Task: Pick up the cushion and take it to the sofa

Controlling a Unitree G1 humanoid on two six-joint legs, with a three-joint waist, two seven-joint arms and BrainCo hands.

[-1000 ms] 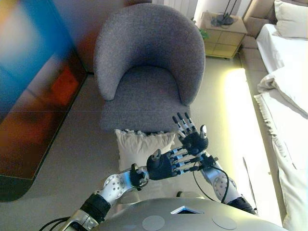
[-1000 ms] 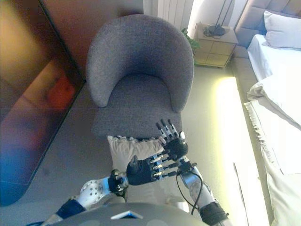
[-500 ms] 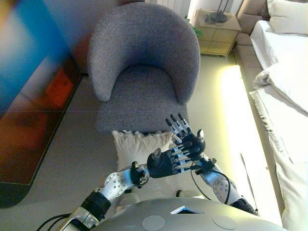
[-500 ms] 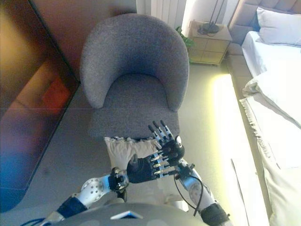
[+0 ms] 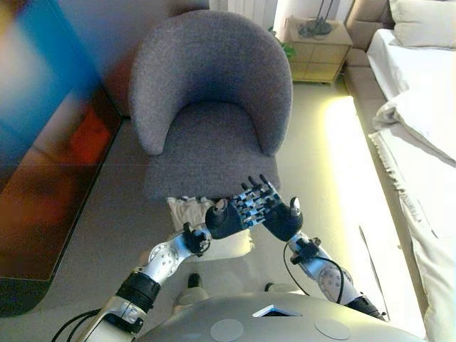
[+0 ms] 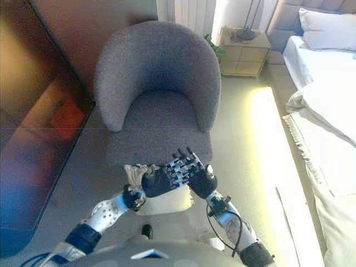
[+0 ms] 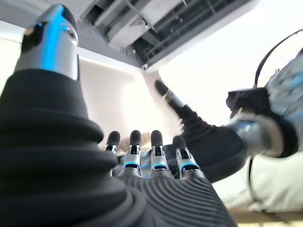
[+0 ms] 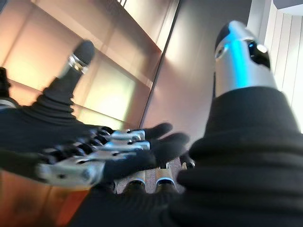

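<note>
Hovering palm to palm above the floor, the left hand (image 5: 226, 219) and right hand (image 5: 282, 219) have straight, released fingers that cross one another and hold nothing. The cushion (image 5: 191, 211) lies on the floor below them, just before the grey armchair (image 5: 206, 107). The risk I see is the crossed fingers snagging as the hands part, or the soft cushion sagging and slipping if only its frilled edge is caught.

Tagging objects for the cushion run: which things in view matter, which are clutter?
Job:
cushion on floor, below hands
grey chair, likely the "sofa"
left hand, right hand, both open, nothing held

Clutter:
nightstand
bed
pillow
</note>
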